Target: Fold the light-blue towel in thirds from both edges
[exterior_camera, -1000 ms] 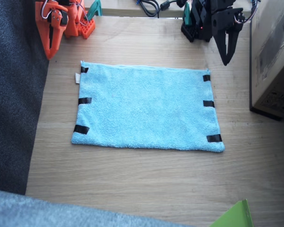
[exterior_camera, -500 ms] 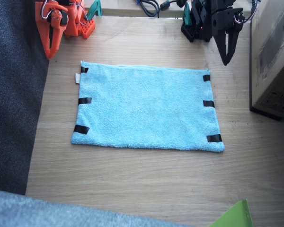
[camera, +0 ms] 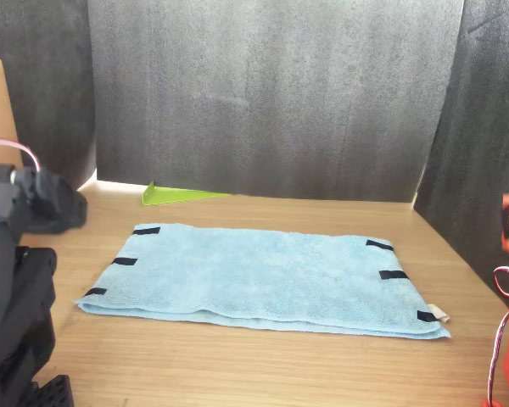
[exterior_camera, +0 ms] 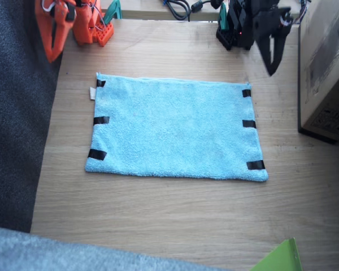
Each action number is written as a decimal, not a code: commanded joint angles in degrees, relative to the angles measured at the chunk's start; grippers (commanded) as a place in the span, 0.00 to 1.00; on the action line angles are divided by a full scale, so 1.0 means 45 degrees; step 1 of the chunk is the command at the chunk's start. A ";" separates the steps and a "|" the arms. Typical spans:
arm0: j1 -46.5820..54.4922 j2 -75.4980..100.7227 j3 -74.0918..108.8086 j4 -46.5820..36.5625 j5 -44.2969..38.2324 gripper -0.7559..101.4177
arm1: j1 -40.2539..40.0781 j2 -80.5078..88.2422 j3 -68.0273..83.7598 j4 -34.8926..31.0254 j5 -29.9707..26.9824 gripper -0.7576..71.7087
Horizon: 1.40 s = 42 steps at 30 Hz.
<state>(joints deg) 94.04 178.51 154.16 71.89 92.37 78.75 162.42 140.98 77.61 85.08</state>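
The rectangular light-blue terry towel (exterior_camera: 175, 127) lies flat and unfolded, below and well apart from both grippers. The black left gripper (exterior_camera: 271, 59) looks closed; the orange right gripper's (exterior_camera: 52, 49) state cannot be told. A clean fold needs each taped short edge (exterior_camera: 250, 124) pinched at its tape strips.

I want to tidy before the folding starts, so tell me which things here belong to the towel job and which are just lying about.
Part of the job:
- light-blue towel, lying flat and unfolded
- its black tape strips along both short edges
- left hand, black
- right hand, orange

Just lying about:
- cardboard box
- bright green sheet
- grey fabric
- cables
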 commanded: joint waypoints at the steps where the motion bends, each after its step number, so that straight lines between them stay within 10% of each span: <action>1: 0.0273 -0.1738 -0.1621 -0.0391 0.0156 0.00 | 0.0684 -0.3691 -0.2285 -0.0371 0.0391 0.01; 11: 0.0000 -1.0625 -0.7422 -0.0586 0.0020 0.00 | 0.2500 -1.3398 -1.0156 0.1348 -0.0801 0.01; 16: -0.0410 -1.3359 -0.8516 -0.0645 -0.0020 0.01 | 0.3105 -1.7109 -1.3438 0.3086 0.0645 0.01; 22: -0.0625 -1.3867 -0.8379 -0.0645 0.0137 0.10 | 0.3750 -1.8867 -1.3418 0.3379 0.0645 0.13; 27: -0.0605 -1.3867 -0.8105 -0.0566 0.0234 0.16 | 0.4395 -1.8867 -1.2539 0.3086 0.0371 0.46; 42: -0.0703 -1.3789 -0.7656 -0.0527 0.0273 0.20 | 0.4062 -1.8457 -1.0977 0.2344 -0.0020 0.45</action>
<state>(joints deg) 90.70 115.05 119.27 68.99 92.64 98.26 75.67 91.14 88.86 85.61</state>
